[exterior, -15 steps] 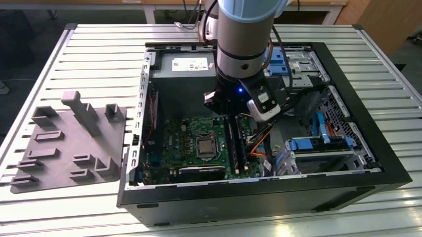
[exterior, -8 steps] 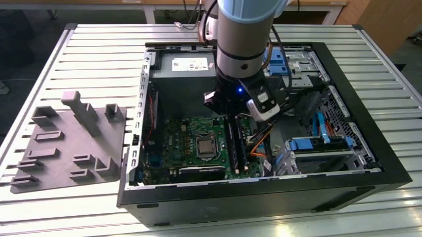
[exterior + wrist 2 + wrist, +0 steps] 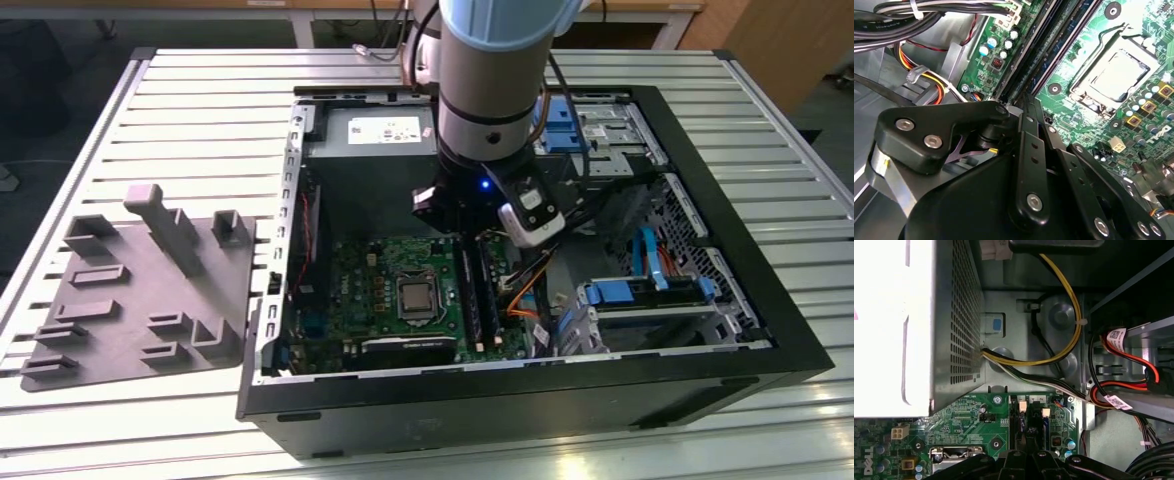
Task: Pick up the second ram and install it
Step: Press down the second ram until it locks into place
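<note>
The second ram (image 3: 489,300), a thin, stiff, light circuit stick, stands on edge in a memory socket (image 3: 1026,55) on the motherboard (image 3: 387,290), just beside the processor socket (image 3: 419,298) and seemingly already seated. Such a board is judged fragile and best gripped by its long flat faces near mid-length, clear of the gold edge. Directly above the socket's end nearest the power supply (image 3: 367,130), the gripper (image 3: 1026,102) shows its fingers drawn together to a narrow tip, apparently pressing down on the stick's top edge rather than clasping it.
</note>
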Motion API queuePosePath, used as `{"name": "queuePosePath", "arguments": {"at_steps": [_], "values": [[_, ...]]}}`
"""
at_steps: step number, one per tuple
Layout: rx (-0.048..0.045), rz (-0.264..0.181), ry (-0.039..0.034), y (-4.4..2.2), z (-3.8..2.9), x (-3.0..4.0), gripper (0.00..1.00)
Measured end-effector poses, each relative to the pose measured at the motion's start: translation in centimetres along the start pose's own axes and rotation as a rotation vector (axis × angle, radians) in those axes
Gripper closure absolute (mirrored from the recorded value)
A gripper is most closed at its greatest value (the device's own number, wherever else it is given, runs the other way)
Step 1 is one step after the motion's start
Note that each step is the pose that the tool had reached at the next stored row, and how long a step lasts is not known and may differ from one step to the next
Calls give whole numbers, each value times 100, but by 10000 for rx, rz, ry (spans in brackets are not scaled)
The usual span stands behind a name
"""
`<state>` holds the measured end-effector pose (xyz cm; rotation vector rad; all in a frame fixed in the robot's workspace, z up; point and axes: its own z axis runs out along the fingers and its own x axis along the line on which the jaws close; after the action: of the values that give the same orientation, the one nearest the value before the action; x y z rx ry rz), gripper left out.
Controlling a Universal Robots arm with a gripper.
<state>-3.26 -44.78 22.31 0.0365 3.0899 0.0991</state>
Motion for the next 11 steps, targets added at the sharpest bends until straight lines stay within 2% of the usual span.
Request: {"name": "queuePosePath", "arguments": {"at_steps": [11], "values": [[1, 0, 1, -1, 20, 1, 89]]}}
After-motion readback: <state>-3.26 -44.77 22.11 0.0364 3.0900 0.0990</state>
